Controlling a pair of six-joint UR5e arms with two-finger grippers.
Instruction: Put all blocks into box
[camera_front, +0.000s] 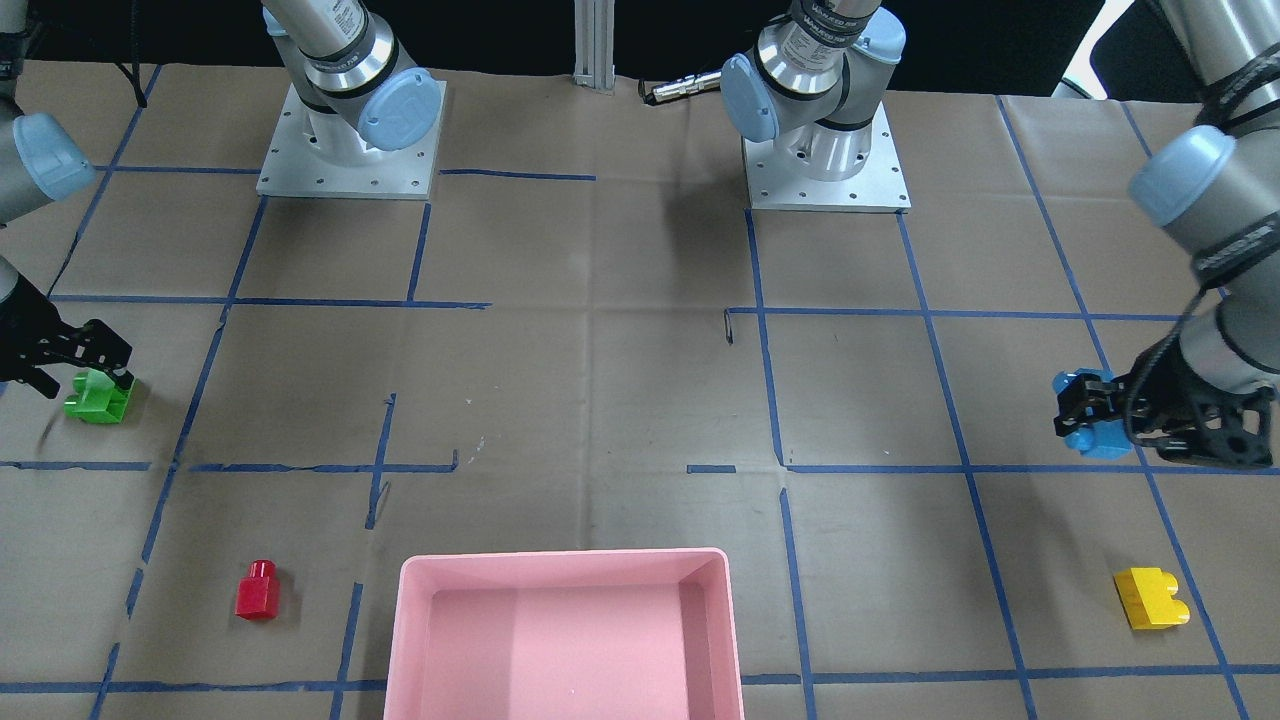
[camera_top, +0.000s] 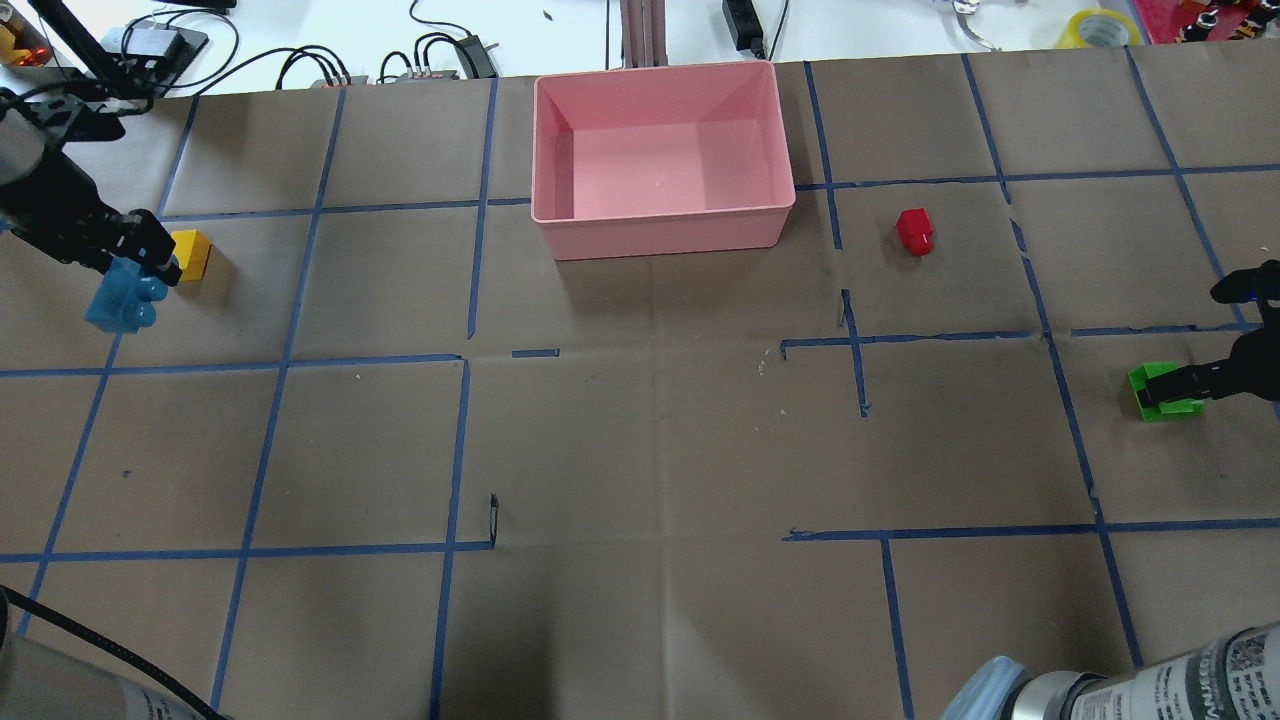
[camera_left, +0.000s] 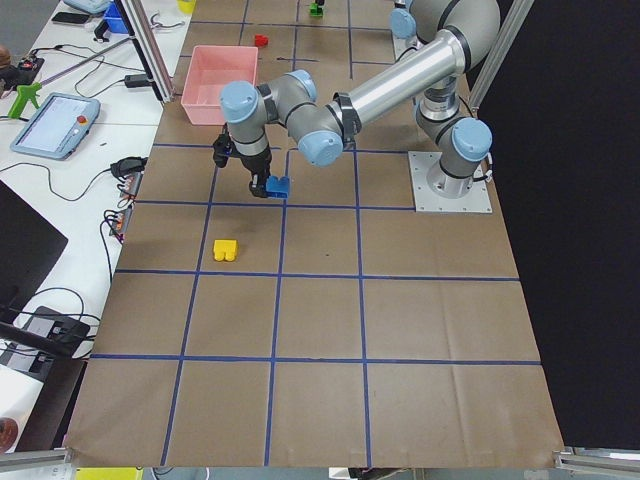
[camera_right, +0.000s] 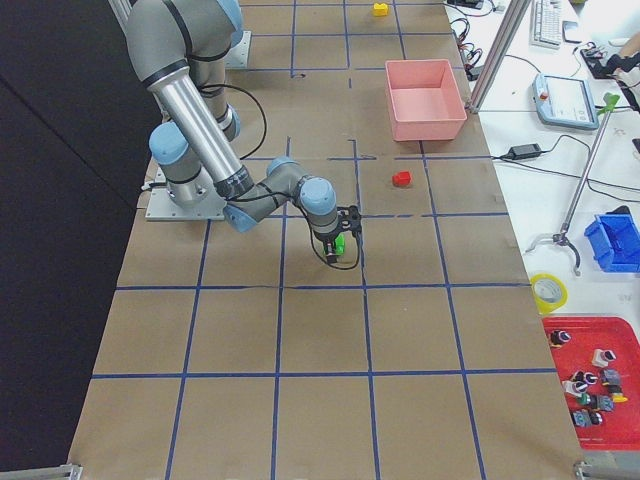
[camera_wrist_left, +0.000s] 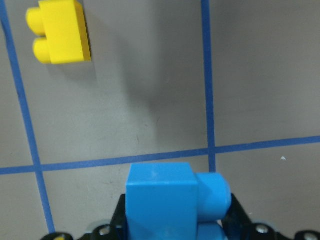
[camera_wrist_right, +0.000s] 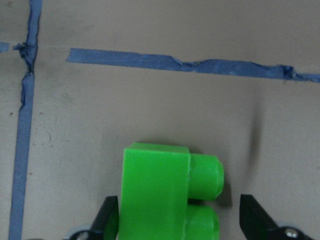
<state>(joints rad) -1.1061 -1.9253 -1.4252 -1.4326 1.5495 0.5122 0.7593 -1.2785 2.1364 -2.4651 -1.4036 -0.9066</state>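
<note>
- My left gripper (camera_front: 1082, 405) is clamped on the blue block (camera_wrist_left: 159, 200). It seems to hang well above the table (camera_top: 640, 450), near the table's left end.
- My right gripper (camera_front: 105, 378) has its jaws apart around the green block (camera_wrist_right: 155, 190). One finger is against the block and the other is just beside its studs. The block lies on the paper, near the right end.
- The box (camera_top: 660, 230) stands at the far middle edge, and I see no block in it. So I judge the task is at its first step: one pick done, one half done.
- Next, the right jaws must close on the green block. Both arms must then travel inward to the box, well apart from them. I would send them one after the other, so that they do not meet over it.
- The red block (camera_front: 257, 590) waits near the box on my right. The yellow block (camera_front: 1150, 598) lies near the blue one.
- The table is covered with brown paper, creased, with a grid of blue tape (camera_top: 300, 290).
- Beyond the box are a white bench with cables (camera_top: 330, 65), a tape roll (camera_top: 1100, 28) and a metal post (camera_front: 595, 40).
</note>
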